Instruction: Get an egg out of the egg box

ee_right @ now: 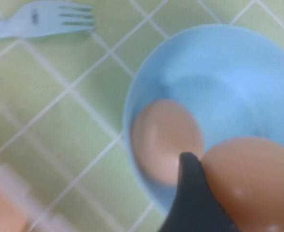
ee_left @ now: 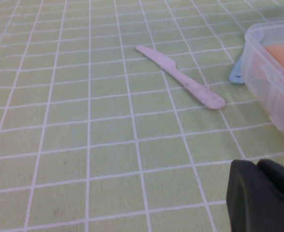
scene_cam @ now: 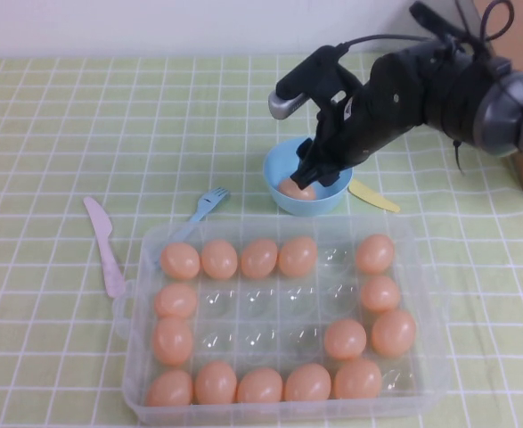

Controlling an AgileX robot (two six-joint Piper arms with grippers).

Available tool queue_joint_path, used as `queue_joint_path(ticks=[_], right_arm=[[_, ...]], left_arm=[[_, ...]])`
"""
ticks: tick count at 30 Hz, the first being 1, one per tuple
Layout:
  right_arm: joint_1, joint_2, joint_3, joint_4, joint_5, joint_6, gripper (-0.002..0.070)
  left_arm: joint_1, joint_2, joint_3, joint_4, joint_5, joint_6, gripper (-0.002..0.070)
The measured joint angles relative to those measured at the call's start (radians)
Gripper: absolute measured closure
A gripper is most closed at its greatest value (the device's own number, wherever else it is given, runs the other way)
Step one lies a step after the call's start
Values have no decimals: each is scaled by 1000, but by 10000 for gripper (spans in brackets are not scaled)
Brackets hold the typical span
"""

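Egg (ee_right: 250,181): peach-orange, smooth, oval, held over the blue bowl (scene_cam: 279,169) that already contains another egg. Egg box (scene_cam: 141,357): clear plastic, rectangular, rounded corners, flat on the counter; outer cups mostly filled with matching eggs, several central cups empty.

Green checked tablecloth (scene_cam: 65,134); egg box (scene_cam: 421,392), bowl (scene_cam: 274,169), knife (scene_cam: 105,245), fork (scene_cam: 206,207)

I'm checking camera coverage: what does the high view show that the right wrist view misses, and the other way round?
Only the high view shows the whole egg box with its eggs, the pink knife, the yellow knife and the right arm; the left tool's tip just shows in the bottom left corner there.

Only the right wrist view shows two eggs at the bowl: one lying inside, and the egg against the right tool's finger.

Both show the blue bowl, the blue fork and the right tool.
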State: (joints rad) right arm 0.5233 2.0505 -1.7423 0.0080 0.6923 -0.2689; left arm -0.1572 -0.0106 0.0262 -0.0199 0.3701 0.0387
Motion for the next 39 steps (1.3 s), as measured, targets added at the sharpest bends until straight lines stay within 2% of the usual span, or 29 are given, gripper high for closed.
queue_joint_path(ticks=[6, 8, 11, 13, 15, 18, 21, 23, 26, 33, 39], right_arm=[[-16, 62, 0, 9, -125, 0, 304], [-20, 74, 0, 16, -156, 0, 265], [-25, 78, 0, 20, -174, 0, 166], [-27, 78, -3, 27, -170, 0, 138], [-29, 78, -6, 41, -157, 0, 143], [-29, 50, -6, 69, -120, 2, 253], [-25, -18, 18, 89, -110, 5, 507], [-14, -87, 75, 96, -142, 21, 607], [5, -198, 217, 107, -226, 47, 666], [47, -531, 566, 119, -433, 52, 690], [79, -813, 716, 99, -391, 41, 691]], left_arm=[[0, 0, 0, 0, 0, 0, 680], [0, 0, 0, 0, 0, 0, 680], [0, 0, 0, 0, 0, 0, 680], [0, 0, 0, 0, 0, 0, 680], [0, 0, 0, 0, 0, 0, 680], [0, 0, 0, 0, 0, 0, 680], [0, 0, 0, 0, 0, 0, 680], [0, 0, 0, 0, 0, 0, 680], [0, 0, 0, 0, 0, 0, 680], [0, 0, 0, 0, 0, 0, 680], [0, 0, 0, 0, 0, 0, 680]])
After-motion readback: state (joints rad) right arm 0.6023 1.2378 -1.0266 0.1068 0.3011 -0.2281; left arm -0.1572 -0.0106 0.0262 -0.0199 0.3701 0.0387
